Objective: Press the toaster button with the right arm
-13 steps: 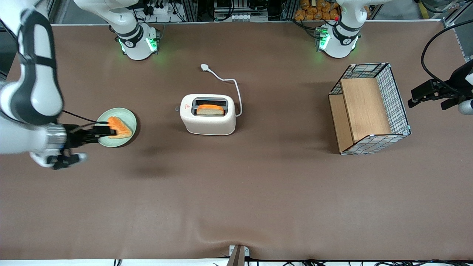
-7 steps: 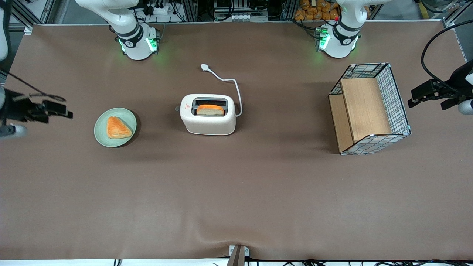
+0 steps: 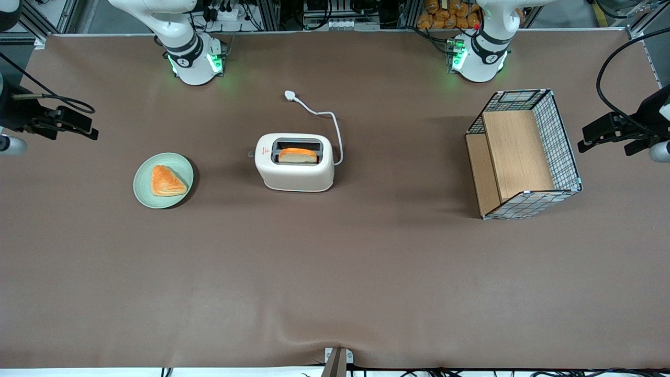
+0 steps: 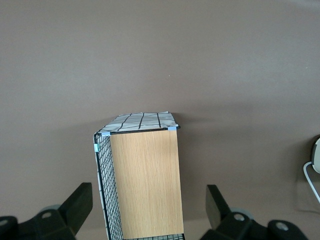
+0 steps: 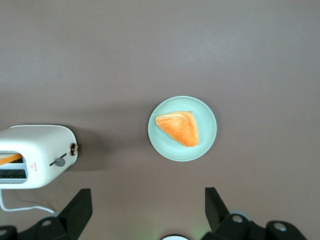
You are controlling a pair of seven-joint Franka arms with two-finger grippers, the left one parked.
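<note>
The end effector [image 3: 78, 123], fingers spread and empty, hovered well apart from the toaster [image 3: 294, 162]; its small stiff toaster button [image 5: 60, 162] likely needed one firm fingertip push.

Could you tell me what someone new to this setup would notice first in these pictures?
Probably the cream toaster mid-table with a bread slice in one slot. Next, the green plate holding a triangular pastry, toward the working arm's end. The right arm's hand hovers open near that table end, well away from the toaster button.

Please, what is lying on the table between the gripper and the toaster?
The green plate with a pastry lies between the open gripper and the toaster, shown in the front view.
</note>
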